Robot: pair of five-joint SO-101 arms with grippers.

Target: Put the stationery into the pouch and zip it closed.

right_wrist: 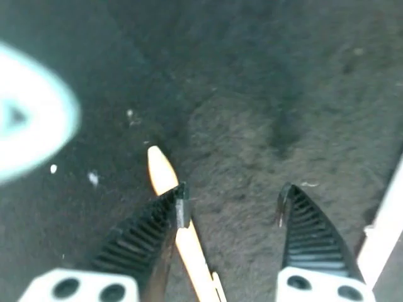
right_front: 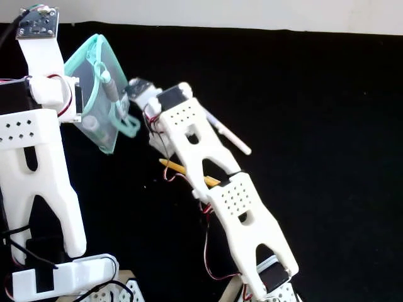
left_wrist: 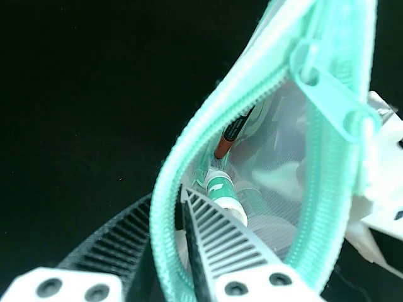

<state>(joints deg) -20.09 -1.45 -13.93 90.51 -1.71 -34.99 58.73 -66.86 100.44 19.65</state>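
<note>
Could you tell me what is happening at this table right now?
The left gripper holds a teal mesh pouch up off the black table, its zipper open, with some stationery already inside. The right gripper hangs with open fingers above a yellow pencil lying on the table; a white pen lies nearby. Neither is packed yet.

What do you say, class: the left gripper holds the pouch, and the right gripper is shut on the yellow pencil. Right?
Not quite. The right gripper is open: the right wrist view shows its fingers apart, the pencil under one, ungripped. The left gripper does hold the pouch.
</note>
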